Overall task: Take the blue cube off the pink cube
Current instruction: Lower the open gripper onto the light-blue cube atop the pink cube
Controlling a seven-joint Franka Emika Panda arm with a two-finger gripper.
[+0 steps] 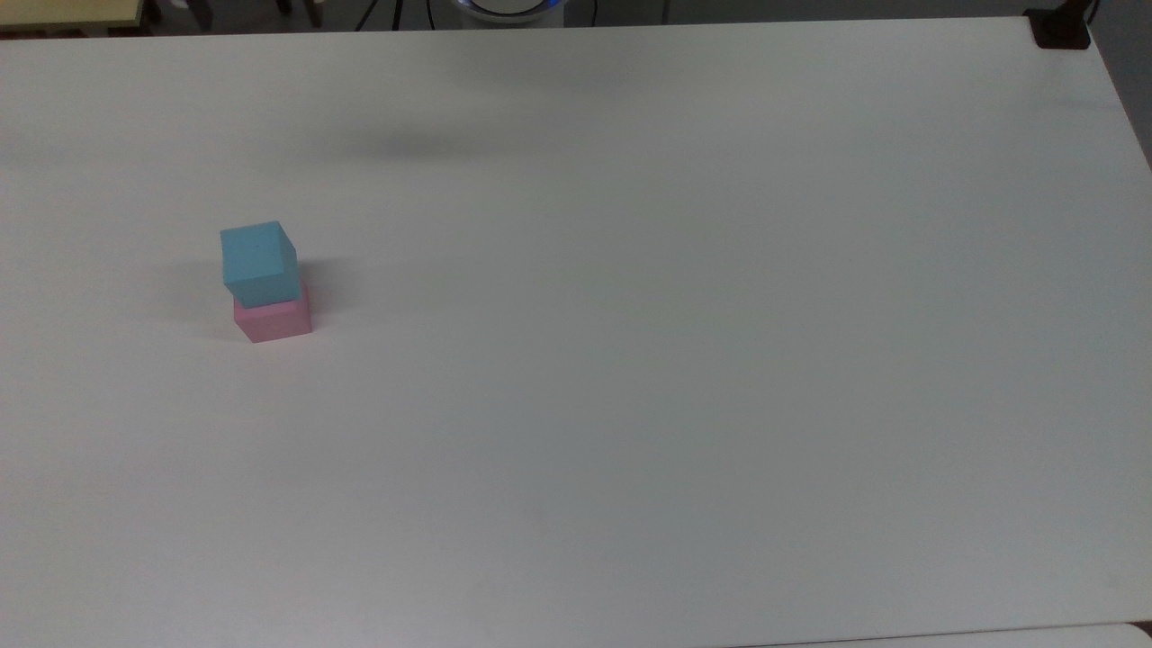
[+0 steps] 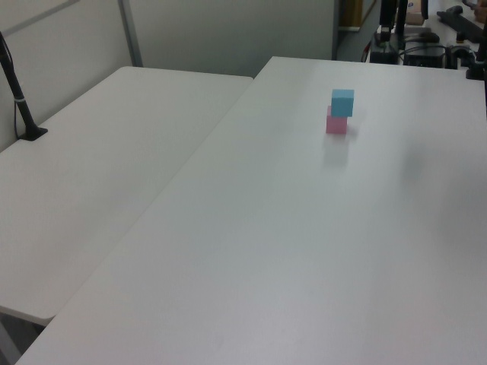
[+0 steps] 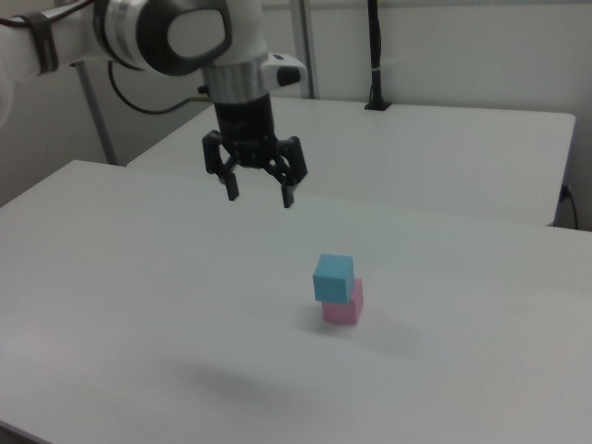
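Note:
The blue cube (image 1: 259, 262) (image 2: 342, 103) (image 3: 333, 277) sits on top of the pink cube (image 1: 274, 321) (image 2: 335, 125) (image 3: 345, 304), slightly offset, on the white table (image 1: 630, 360). The stack is at the top view's left. In the right view my gripper (image 3: 258, 195) hangs open well above the table, up and to the left of the stack, with nothing between its black fingers (image 3: 230, 186). Its soft shadow (image 1: 423, 144) lies on the table in the top view.
A second white table (image 2: 99, 152) adjoins on the left view's left, with a black pole (image 2: 19, 99) clamped to it. A black clamp (image 1: 1060, 29) sits at the top view's far right corner. The robot base (image 1: 508, 7) is at the top edge.

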